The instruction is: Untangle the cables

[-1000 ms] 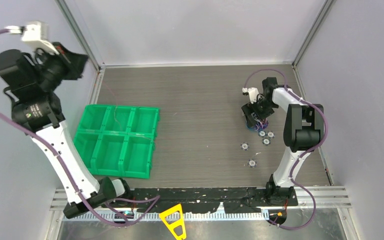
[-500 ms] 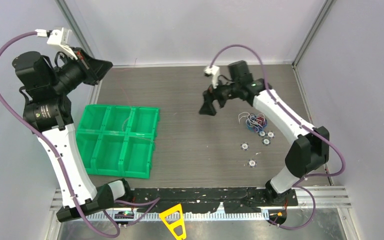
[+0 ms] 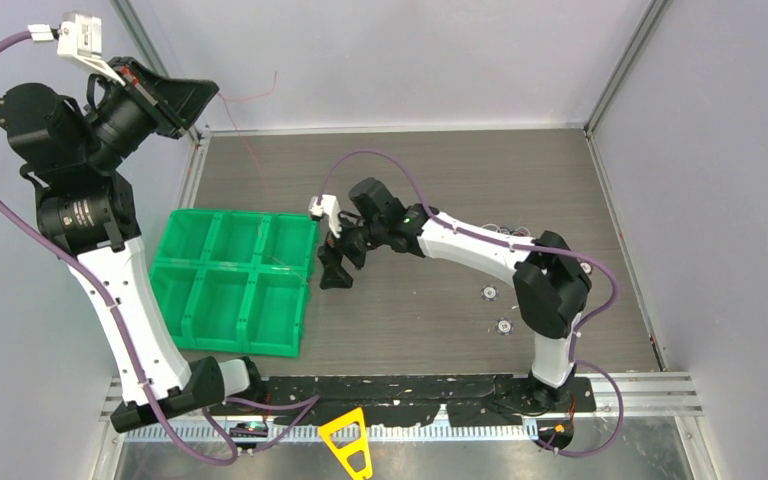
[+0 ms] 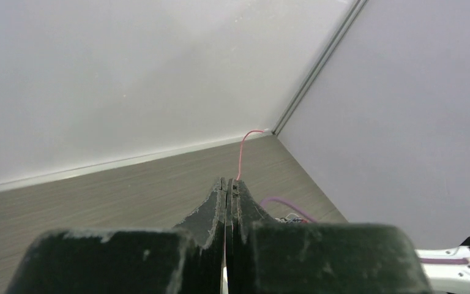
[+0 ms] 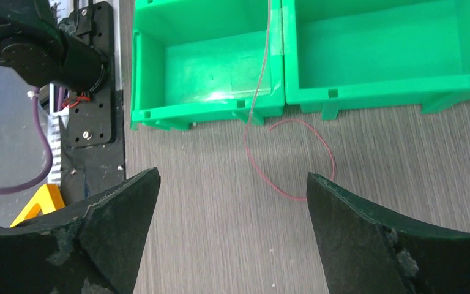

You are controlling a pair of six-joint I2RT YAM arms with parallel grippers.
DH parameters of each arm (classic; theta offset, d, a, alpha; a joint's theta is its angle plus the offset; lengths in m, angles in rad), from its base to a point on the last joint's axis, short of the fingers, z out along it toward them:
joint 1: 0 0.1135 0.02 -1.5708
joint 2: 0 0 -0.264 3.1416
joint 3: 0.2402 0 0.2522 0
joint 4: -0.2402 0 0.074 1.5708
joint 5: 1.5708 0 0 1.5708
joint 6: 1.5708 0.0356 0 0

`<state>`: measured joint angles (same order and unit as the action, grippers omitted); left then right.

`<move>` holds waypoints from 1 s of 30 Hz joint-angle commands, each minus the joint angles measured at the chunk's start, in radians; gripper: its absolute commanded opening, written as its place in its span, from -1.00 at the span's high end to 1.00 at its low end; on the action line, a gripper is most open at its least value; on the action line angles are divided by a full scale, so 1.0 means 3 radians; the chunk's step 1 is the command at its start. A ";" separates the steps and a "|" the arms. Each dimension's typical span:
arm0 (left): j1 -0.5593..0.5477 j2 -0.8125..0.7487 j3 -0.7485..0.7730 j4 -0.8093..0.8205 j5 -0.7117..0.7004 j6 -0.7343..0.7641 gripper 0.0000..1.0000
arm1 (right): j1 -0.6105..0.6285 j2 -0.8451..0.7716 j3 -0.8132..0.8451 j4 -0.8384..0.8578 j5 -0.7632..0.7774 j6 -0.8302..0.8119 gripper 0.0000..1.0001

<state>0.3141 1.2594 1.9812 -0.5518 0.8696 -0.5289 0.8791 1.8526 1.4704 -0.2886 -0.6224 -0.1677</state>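
Swung across from upper centre to mid-frame, right pincer gaping empty over red cable looped on desk beside green bins, left pincer upper left clamped on it, likely freed from rest of cables mid-right.

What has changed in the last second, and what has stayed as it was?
The right gripper rose off the cable bundle and swung left to the bins; it is now open over the end of the red wire. The left gripper, shut on that wire, stayed raised. Bins and discs did not move.
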 commanded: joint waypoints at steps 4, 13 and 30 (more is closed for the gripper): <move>-0.0004 0.0085 0.0210 0.0772 0.0130 -0.0705 1.00 | 0.0175 0.0161 0.0110 0.1067 0.0248 0.0275 -0.91; 0.0000 0.0223 0.0542 0.0895 0.0087 -0.0961 1.00 | 0.0263 0.0540 0.0397 0.1463 0.0376 0.0402 -0.38; -0.0148 -0.0435 -0.1152 -0.0940 -0.0536 0.2263 1.00 | -0.0303 -0.0626 0.0175 0.1395 -0.0132 0.1154 0.89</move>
<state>0.3454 1.1988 1.8187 -0.6716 0.6395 -0.1650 0.8707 1.8458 1.4311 0.0731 -0.5674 0.0463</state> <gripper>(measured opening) 0.007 0.065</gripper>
